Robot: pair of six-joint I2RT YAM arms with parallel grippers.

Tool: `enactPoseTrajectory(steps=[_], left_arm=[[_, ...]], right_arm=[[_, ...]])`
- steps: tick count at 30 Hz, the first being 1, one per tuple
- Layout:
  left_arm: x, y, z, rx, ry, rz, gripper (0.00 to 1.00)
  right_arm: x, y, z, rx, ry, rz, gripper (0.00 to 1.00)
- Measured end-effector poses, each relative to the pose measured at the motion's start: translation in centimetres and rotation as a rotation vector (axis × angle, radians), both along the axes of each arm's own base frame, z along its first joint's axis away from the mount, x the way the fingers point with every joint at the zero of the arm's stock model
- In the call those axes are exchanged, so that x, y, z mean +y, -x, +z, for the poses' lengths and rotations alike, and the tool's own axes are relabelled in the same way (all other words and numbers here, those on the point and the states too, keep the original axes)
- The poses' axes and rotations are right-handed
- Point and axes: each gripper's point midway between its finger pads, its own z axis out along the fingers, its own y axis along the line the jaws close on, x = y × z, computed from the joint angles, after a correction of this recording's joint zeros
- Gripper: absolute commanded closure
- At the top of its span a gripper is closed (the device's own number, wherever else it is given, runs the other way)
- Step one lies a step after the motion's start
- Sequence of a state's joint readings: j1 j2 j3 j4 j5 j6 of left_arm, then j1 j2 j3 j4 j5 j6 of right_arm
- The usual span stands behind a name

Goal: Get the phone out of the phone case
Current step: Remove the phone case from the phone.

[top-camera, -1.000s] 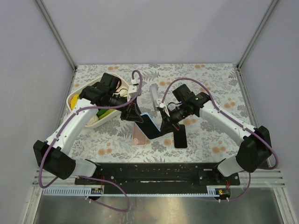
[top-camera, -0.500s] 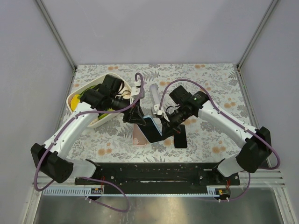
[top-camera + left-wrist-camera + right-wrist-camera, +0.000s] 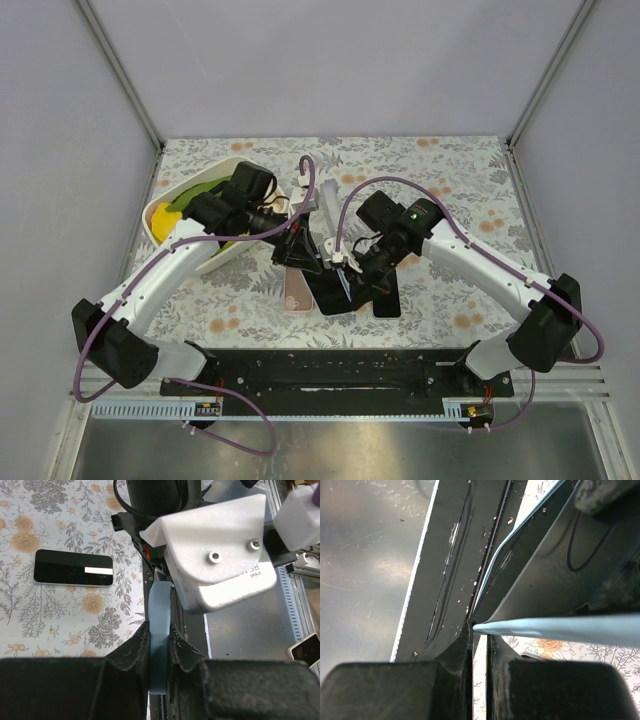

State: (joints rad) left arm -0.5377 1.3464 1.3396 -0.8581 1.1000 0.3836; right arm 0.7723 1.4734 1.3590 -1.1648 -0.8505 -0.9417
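Left pincer point(image 3: 160, 645) is nearly closed, pinching the rim of the light-blue soft phone case point(image 3: 160, 611). Right pincer point(image 3: 479, 630) is fully closed on a thin pale-blue edge, so it seems to grip the case too; you cannot tell if it also catches the black slab phone point(image 3: 335, 288). The case and phone hang between the two pincers, off the floral table point(image 3: 450, 170). Main risk: both holds are thin edge pinches, so a hard peel may pull the rim out of either one. If neither pincer grips the phone itself, it may drop once freed. It would land on the table between the pink phone point(image 3: 296, 291) under the left pincer and the second black phone point(image 3: 388, 299) under the right.
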Motion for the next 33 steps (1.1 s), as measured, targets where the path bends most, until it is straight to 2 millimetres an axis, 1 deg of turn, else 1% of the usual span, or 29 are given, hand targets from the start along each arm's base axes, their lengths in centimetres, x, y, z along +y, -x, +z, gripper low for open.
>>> enactPoseTrajectory(steps=[5,16,27,33], left_arm=[[-0.4,0.3,0.1,0.010,0.014,-0.022,1.00],[-1.0,0.2,0.2,0.023,0.039,-0.034,1.00],[-1.8,0.5,0.6,0.111,0.076,-0.063,1.00],[-2.0,0.4,0.5,0.114,0.088,-0.065,1.00]], right_arm=[[-0.3,0.5,0.2,-0.007,0.030,0.016,1.00],[-0.8,0.6,0.2,-0.032,0.044,0.038,1.00],[-0.9,1.9,0.7,-0.067,0.050,0.127,1.00],[-1.0,1.6,0.6,-0.088,0.064,0.127,1.00]])
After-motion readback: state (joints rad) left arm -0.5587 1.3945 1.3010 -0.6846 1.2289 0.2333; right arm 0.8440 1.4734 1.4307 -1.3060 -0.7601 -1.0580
